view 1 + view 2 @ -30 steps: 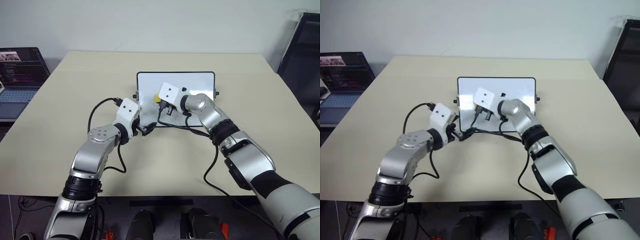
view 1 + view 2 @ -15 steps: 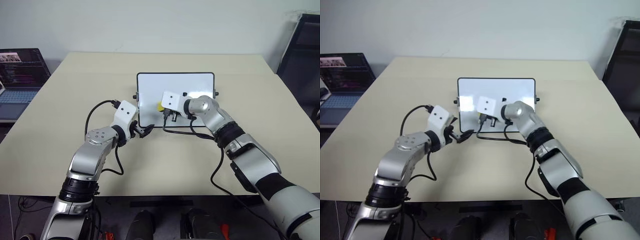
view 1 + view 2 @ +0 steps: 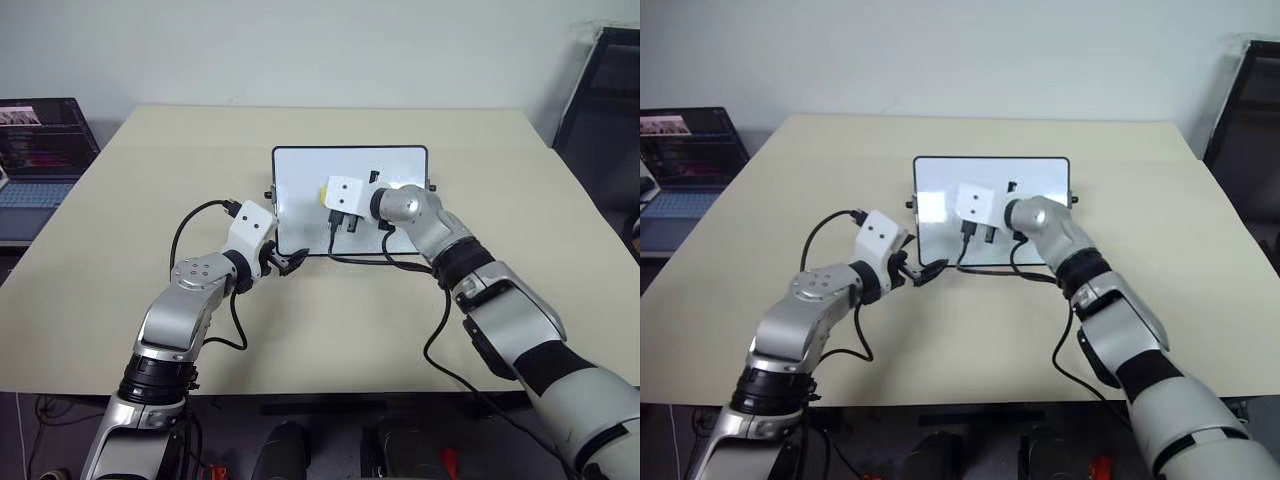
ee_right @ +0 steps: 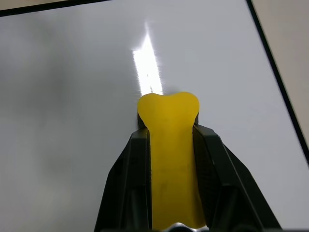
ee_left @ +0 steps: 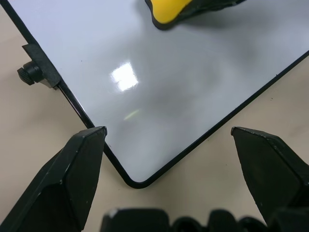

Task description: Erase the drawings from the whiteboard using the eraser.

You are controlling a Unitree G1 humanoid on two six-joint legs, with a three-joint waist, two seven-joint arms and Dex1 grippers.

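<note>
The whiteboard [image 3: 390,170] stands upright in the middle of the table, glossy white with a thin black frame. My right gripper [image 4: 169,130] is shut on the yellow eraser [image 4: 169,154] and holds its front end against the board's surface, left of centre [image 3: 340,222]. The eraser [image 5: 169,9] also shows in the left wrist view. My left gripper [image 5: 167,131] is open and straddles the board's lower left corner [image 3: 290,262], with one finger [image 5: 72,179] at the frame. The drawings are out of view; the board surface that shows is plain white.
The beige table [image 3: 300,330] has free room on all sides of the board. An open laptop [image 3: 40,150] stands off the table's left edge. A dark chair [image 3: 600,100] is at the far right. Black arm cables [image 3: 365,260] hang by the board's lower edge.
My right wrist has rolled and the eraser has shifted a little to the right on the board. The left gripper has stayed at the corner.
</note>
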